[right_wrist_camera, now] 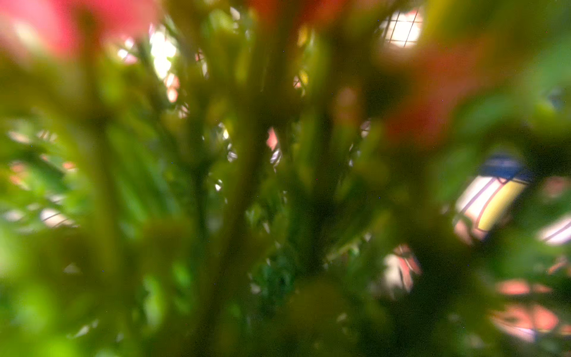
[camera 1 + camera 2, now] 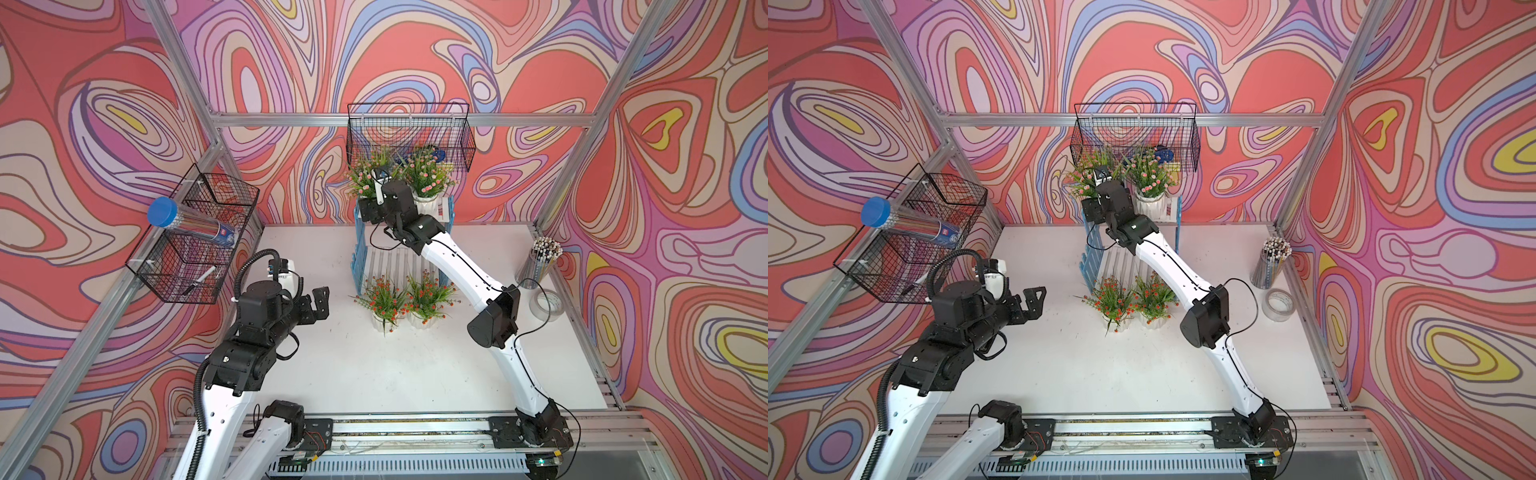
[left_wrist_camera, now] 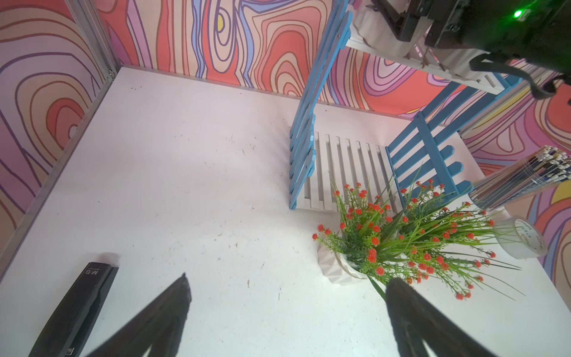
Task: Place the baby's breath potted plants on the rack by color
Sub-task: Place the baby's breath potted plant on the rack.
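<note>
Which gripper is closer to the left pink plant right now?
Right. The right gripper is at the base of the left pink plant on the rack's top shelf. The left gripper hovers open over the table, lower and off to the left, near the red plants.

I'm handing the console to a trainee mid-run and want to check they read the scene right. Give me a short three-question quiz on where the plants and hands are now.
1. True or false: both pink-flowered plants stand on the upper shelf of the rack.
2. Where are the two red-orange plants? A) in the wall basket; B) on the table, in front of the rack; C) on the rack's upper shelf.
3. Which hand hangs open over the table, holding nothing?

Key: 1 true; 2 B; 3 the left hand.
</note>
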You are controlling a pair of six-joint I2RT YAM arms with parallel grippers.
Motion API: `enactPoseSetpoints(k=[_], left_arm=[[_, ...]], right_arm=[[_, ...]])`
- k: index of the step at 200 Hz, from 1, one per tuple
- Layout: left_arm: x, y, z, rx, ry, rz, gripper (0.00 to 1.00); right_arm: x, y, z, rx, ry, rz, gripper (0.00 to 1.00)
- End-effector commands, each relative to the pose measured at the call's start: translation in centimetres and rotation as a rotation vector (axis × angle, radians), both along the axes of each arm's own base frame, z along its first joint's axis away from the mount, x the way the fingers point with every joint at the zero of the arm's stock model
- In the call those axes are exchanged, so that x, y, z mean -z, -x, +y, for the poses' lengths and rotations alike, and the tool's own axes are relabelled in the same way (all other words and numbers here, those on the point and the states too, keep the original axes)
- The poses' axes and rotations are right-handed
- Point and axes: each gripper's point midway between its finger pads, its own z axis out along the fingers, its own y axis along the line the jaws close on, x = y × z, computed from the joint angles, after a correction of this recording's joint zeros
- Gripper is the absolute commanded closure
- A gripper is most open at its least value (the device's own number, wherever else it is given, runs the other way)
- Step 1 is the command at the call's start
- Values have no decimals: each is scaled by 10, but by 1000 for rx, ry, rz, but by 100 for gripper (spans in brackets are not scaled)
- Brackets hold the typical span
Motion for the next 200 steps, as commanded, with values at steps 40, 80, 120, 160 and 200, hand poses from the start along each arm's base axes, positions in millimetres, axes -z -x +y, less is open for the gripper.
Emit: enactPoseSetpoints(k=[40, 80, 120, 160, 200], left_arm=[[-1, -3, -1, -13, 22, -11, 0], [0, -1, 0, -18, 21, -9, 0], [-2, -2, 0, -16, 20, -9, 0], [-2, -1, 1, -19, 11, -5, 0], [-1, 0, 2, -19, 7, 0, 0]], right_arm=[[-9, -15, -16, 47, -35, -49, 43], [-33, -10, -24, 63, -59, -95, 42], [-35, -14, -23, 73, -45, -114, 41], [-43, -16, -25, 85, -60, -143, 42], [-49, -16, -26, 93, -51, -168, 43]])
